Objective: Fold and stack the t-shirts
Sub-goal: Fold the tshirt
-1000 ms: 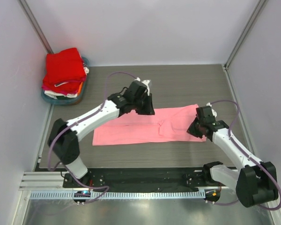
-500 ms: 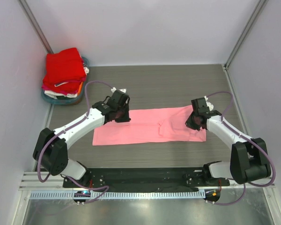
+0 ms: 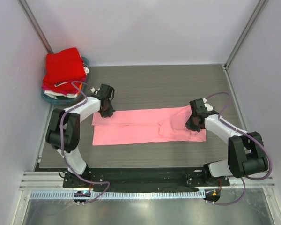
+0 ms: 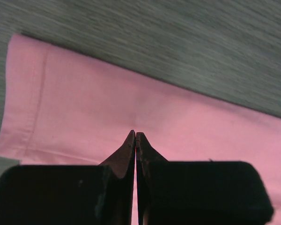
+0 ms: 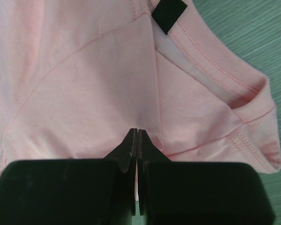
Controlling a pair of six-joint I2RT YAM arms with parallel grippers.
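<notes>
You see the light pink short-sleeved cloth t-shirt folded lengthwise, flat at the centre of the dark wood-grain table. The left gripper is clenched at its far-left corner. The right gripper is shut and empty at its right end.

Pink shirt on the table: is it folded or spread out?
Partly folded: the pink shirt lies as a long narrow strip, with cloth layers overlapping beside its collar.

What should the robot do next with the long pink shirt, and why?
Probably grip the neck end with the right gripper and carry it toward the left gripper. The light pink cloth t-shirt lies as a long flat strip, both grippers shut at its opposite ends, the right one holding no cloth, so folding it in half seems next.
</notes>
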